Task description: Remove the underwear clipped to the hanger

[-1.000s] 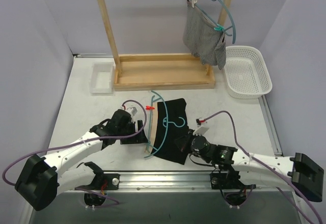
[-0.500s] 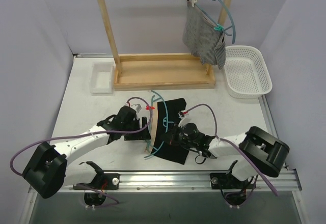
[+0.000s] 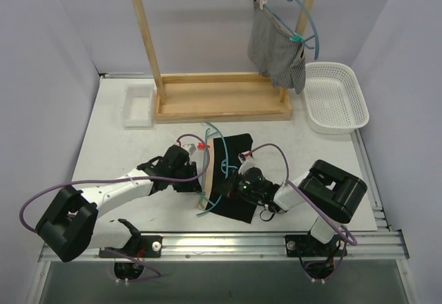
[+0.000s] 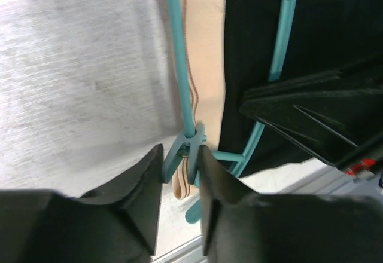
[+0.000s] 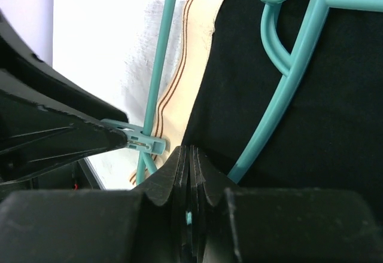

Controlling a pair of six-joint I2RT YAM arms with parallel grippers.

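Note:
The black underwear (image 3: 238, 148) with its tan waistband (image 3: 206, 173) lies flat on the table, clipped to a teal hanger (image 3: 222, 169). My left gripper (image 3: 197, 182) has both fingers against the sides of the teal clip (image 4: 185, 152) at the waistband's near end, still closing on it. My right gripper (image 3: 232, 184) is shut, its tips pressed on the black cloth (image 5: 335, 95) just beside that clip (image 5: 140, 138). The grey striped underwear (image 3: 273, 48) hangs clipped to a second teal hanger (image 3: 304, 21) on the rack.
A wooden rack (image 3: 221, 100) stands at the back. A white basket (image 3: 338, 97) sits at the right and a small white tray (image 3: 138, 103) at the left. A small red piece (image 3: 202, 144) sits by the hanger's far end.
My left gripper slid right to the near clip and its jaws closed in on it. The right arm swung left, its shut gripper now on the black cloth.

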